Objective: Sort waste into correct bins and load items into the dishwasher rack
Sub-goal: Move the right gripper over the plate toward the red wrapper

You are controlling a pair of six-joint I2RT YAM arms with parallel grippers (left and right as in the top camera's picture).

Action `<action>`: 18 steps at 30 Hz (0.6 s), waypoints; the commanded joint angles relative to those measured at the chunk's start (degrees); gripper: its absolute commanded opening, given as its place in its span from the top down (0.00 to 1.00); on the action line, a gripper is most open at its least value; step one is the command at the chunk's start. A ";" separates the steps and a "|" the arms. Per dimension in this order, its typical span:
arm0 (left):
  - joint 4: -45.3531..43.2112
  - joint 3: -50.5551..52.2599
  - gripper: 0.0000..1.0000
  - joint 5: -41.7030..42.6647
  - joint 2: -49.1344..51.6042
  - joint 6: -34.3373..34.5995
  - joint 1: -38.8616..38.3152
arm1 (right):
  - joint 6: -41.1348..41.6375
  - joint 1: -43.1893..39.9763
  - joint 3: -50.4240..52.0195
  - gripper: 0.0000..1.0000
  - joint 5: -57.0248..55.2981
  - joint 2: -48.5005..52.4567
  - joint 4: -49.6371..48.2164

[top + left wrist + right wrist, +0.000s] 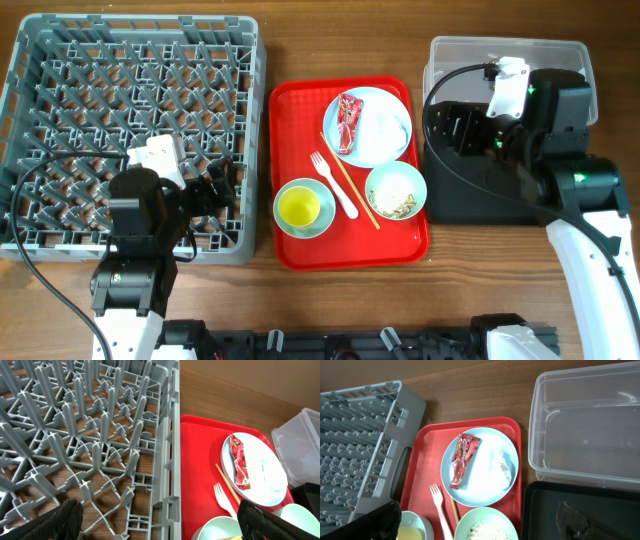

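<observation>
While the left claw (160,512) and right claw (477,512) gape empty, a crinkled wrapper (461,457) lies on the round plate (475,486).

Overhead: fixed, looking straight down, far enough off to hold the whole table. Dishwasher rack (130,130) left, red serving tray (290,120) centre, clear tub (460,45) and black tray (460,205) right.

Left wrist: close and low over the rack's right edge, tilted across the pegs toward the serving tray.

Right wrist: higher, above the black tray, looking down on the tub and serving tray; rack corner at frame left.

All three share the pale blue plate (378,97) and white fork (335,185).
</observation>
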State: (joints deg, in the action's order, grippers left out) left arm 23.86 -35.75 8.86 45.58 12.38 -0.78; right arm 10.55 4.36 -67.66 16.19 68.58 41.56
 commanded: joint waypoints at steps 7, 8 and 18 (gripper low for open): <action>0.02 -1.14 0.00 0.72 0.17 0.50 0.31 | -1.60 11.21 -10.19 0.00 -12.83 7.72 2.23; 0.02 -1.14 0.00 0.72 0.17 0.50 0.31 | -1.57 12.44 -11.98 0.00 -13.88 9.53 2.84; 0.07 -1.14 0.00 0.70 0.17 0.50 0.31 | 3.67 17.51 -17.53 0.10 -20.76 27.82 1.97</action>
State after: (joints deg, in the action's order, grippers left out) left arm 24.03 -35.75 8.86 45.60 12.38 -0.78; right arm 10.59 21.41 -84.27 1.06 90.48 43.64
